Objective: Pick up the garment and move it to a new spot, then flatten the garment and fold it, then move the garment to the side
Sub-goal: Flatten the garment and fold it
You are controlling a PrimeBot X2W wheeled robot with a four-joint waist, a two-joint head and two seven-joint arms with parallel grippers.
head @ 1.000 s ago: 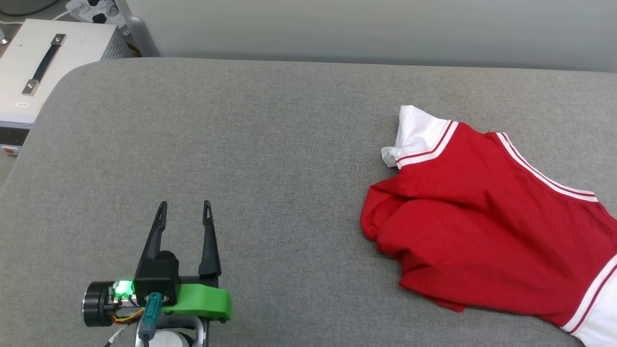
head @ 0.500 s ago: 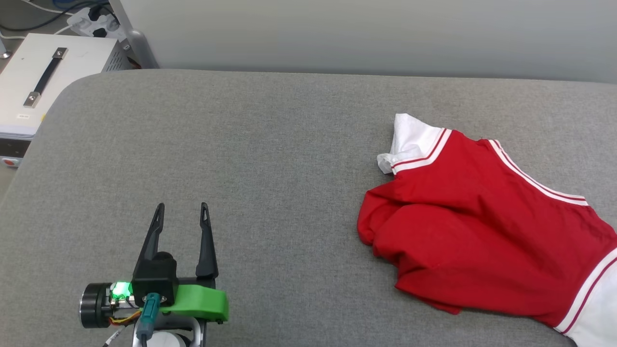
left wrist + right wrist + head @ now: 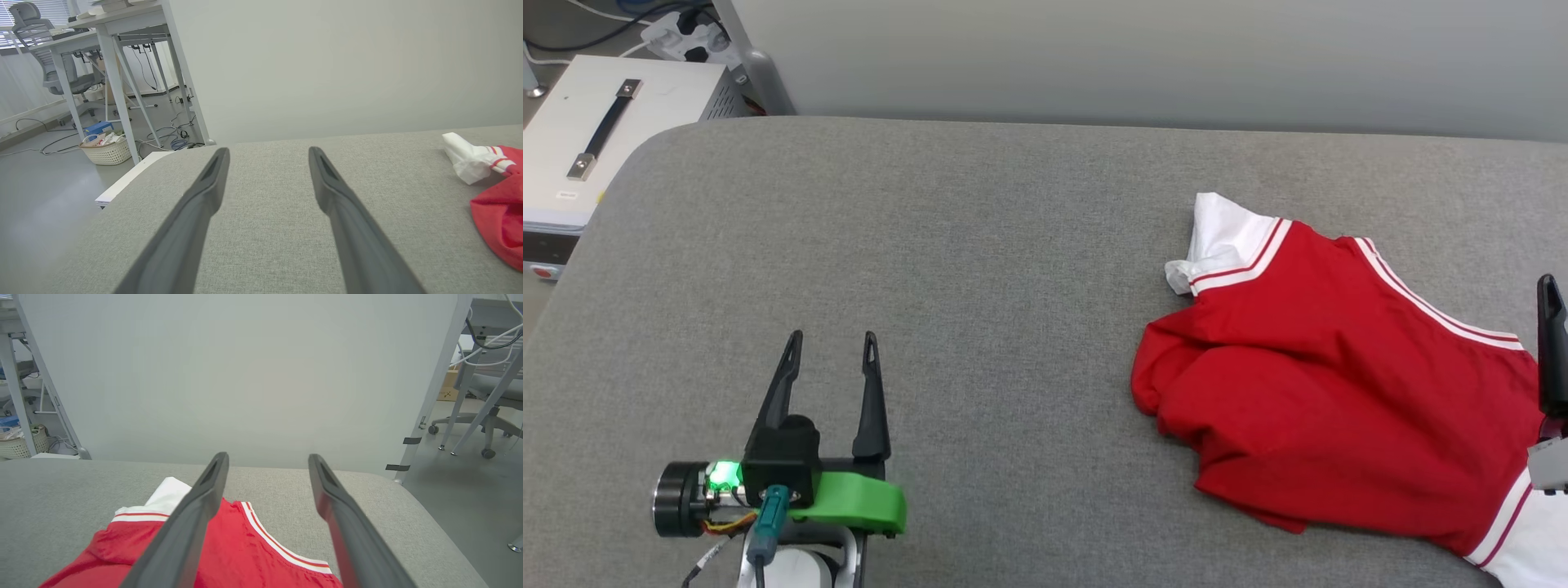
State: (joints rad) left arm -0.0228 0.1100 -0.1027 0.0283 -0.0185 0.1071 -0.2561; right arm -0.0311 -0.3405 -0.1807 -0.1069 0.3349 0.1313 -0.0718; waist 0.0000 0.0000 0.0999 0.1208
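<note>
The garment [image 3: 1323, 384] lies crumpled on the right side of the grey table [image 3: 980, 245]: red cloth, a white sleeve at its far left corner, red-and-white trim. My left gripper [image 3: 832, 339] is open and empty at the lower left, far from the garment. In the left wrist view its open fingers [image 3: 267, 157] point across bare table, with the garment [image 3: 498, 212] at the right edge. One dark finger [image 3: 1550, 343] of my right gripper stands over the garment's right end. The right wrist view shows that gripper [image 3: 267, 461] open, nothing between its jaws, above the red cloth [image 3: 245, 555].
A white box with a black handle [image 3: 596, 131] stands off the table's far left corner, with a power strip [image 3: 682, 33] behind it. A pale wall panel [image 3: 1143, 57] runs along the far edge. Desk legs [image 3: 118, 90] and a basket [image 3: 107, 150] stand at left, an office chair [image 3: 490, 412] at right.
A finger of my right gripper has come into the head view at the right edge, over the garment. The camera shifted a little. The garment has not moved, but my left gripper has risen slightly.
</note>
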